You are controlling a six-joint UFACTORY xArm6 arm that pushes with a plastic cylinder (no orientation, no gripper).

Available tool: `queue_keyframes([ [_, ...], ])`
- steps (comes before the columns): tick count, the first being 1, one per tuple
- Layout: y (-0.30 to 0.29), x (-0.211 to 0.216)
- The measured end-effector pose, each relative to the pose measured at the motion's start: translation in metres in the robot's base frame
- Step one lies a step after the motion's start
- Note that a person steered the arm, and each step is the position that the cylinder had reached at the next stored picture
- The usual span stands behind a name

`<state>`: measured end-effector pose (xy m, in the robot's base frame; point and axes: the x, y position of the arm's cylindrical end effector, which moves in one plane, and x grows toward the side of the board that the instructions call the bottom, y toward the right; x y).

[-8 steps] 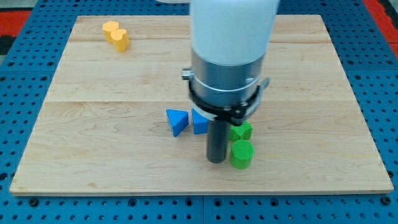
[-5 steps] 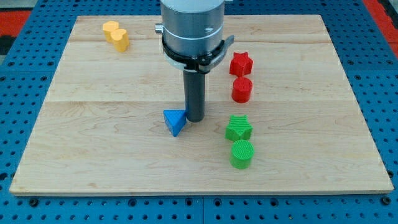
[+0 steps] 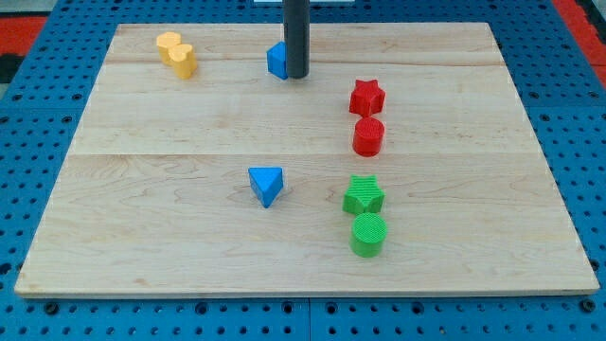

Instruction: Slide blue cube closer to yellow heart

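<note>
The blue cube sits near the view's top centre of the wooden board. The dark rod stands right against its right side and hides part of it. My tip rests on the board at the cube's lower right edge. The yellow heart lies at the view's top left, well to the left of the cube, with bare board between them.
A blue triangle lies near the board's middle. A red star and a red cylinder stand right of centre. A green star and a green cylinder stand below them.
The rod has moved from beside the blue triangle up to the view's top. The blue cube now lies at the top centre beside the rod, much nearer the yellow heart.
</note>
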<state>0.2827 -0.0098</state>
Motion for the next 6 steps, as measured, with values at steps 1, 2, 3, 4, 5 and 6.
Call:
queue_keyframes([
  [1,0.018,-0.02],
  [2,0.0,-0.038],
  [3,-0.056,-0.038],
  [4,-0.068,-0.041],
  [5,-0.068,-0.041],
  [6,-0.068,-0.038],
])
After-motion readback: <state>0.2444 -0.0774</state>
